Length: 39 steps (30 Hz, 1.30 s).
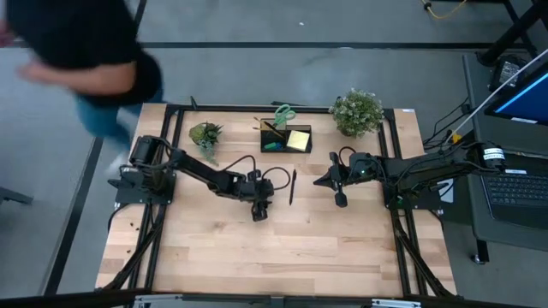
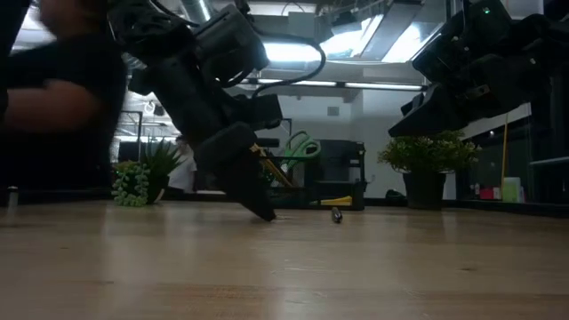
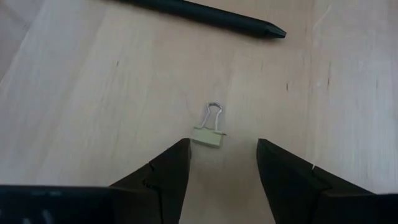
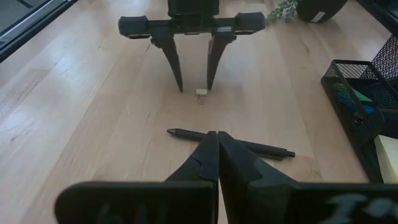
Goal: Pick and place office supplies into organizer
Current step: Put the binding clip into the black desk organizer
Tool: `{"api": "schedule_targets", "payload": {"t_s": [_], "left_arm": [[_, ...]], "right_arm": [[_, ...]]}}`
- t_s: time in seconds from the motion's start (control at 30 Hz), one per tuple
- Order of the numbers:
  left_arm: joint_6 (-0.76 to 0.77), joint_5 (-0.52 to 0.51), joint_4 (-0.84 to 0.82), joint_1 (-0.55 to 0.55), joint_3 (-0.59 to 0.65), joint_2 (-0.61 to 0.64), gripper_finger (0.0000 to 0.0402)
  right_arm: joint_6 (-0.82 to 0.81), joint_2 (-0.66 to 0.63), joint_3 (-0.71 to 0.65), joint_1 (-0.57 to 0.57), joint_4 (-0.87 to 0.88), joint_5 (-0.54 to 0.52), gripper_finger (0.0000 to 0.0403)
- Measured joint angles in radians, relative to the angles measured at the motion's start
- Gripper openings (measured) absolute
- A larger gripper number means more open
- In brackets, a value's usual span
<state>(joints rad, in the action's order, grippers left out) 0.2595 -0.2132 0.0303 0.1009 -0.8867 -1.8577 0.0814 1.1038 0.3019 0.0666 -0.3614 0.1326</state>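
Observation:
A small pale binder clip (image 3: 209,134) with a wire handle lies flat on the table. My left gripper (image 3: 222,148) is open and points down, with one fingertip on each side of the clip's near end, touching nothing. The right wrist view shows this gripper (image 4: 195,89) and the clip (image 4: 202,93) from the front. A black pen (image 1: 292,186) lies on the wood between the two grippers. My right gripper (image 4: 217,135) is shut and hovers just to the pen's right. The black mesh organizer (image 1: 287,137) holds green-handled scissors (image 1: 283,113) and a yellow sticky-note pad (image 1: 299,139).
Two potted plants stand near the far edge, a small one (image 1: 205,135) to the left of the organizer and a bigger one (image 1: 357,111) to its right. A person in dark clothes (image 1: 81,51) moves beyond the table's far left corner. Bare wood stretches toward the near edge.

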Motion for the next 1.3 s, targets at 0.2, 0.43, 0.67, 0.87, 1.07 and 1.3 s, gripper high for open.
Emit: {"api": "schedule_targets", "payload": {"t_s": [0.2,0.43,0.67,0.87,1.07,1.3], "left_arm": [[-0.071,0.047,-0.004,-0.029,0.000,-0.001,0.0180],[-0.116,0.101,-0.005,-0.051,0.000,-0.001,0.0180],[-0.158,0.124,-0.004,-0.053,0.000,-0.002,0.0180],[-0.157,0.128,-0.004,-0.055,0.000,-0.002,0.0180],[-0.146,0.131,-0.004,-0.056,0.001,-0.002,0.0168],[-0.142,0.130,-0.004,-0.057,0.001,-0.002,0.0127]], "right_arm": [[0.001,0.000,0.000,0.000,0.000,0.000,0.0006],[0.001,0.000,0.000,0.000,0.000,0.000,0.0006],[0.001,0.000,0.000,0.000,0.000,0.000,0.0006],[0.001,0.000,0.000,0.000,0.000,0.000,0.0006],[0.001,0.000,0.000,0.000,0.000,0.000,0.0006],[0.000,0.000,0.000,0.000,0.000,0.000,0.0006]]}}
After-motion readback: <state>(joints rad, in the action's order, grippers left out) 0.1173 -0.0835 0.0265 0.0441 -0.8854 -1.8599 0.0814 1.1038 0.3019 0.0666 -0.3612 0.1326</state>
